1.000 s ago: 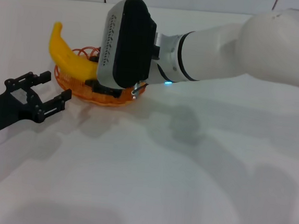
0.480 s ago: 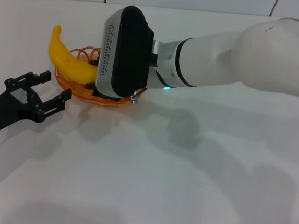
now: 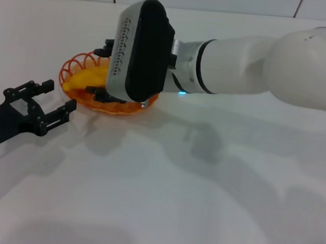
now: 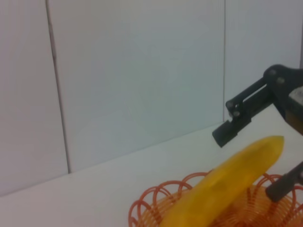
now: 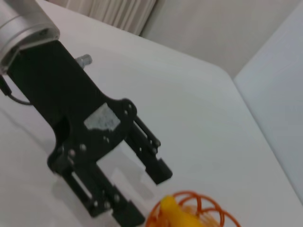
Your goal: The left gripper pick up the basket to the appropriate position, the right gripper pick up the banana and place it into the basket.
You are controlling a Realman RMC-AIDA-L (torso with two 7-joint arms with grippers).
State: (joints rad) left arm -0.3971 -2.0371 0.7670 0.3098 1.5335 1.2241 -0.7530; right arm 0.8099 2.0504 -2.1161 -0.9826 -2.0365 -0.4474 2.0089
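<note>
The banana [image 3: 85,80] now lies low inside the basket [image 3: 104,102], nearly level. A second ago it stood tilted, one pointed end rising well above the scalloped rim; half a second ago it was in the same raised pose. The basket sits in the same spot on the white table [image 3: 161,202].

The right gripper [image 4: 258,146] hangs over the basket. In the left wrist view its two black fingers [image 4: 236,127] are spread, one on each side of the banana's far end. The upper finger is clear of the fruit with a gap showing. The lower finger shows only as a dark tip by the wire, and whether it touches the banana cannot be told. In the head view the claw is mostly hidden behind the big black and silver wrist housing, which now sits a little higher and more tipped than before. The thick white arm reaches in from the robot's right, roughly level, with the wrist bent down toward the basket.

The left gripper [image 3: 43,107] rests just beside the basket, on the side nearer the robot's left, not touching it. Its two fingers are spread wide with nothing between them and point at the basket. Its slim black arm lies low over the table, running back toward the robot's left. It has not moved since the earlier pictures.
</note>
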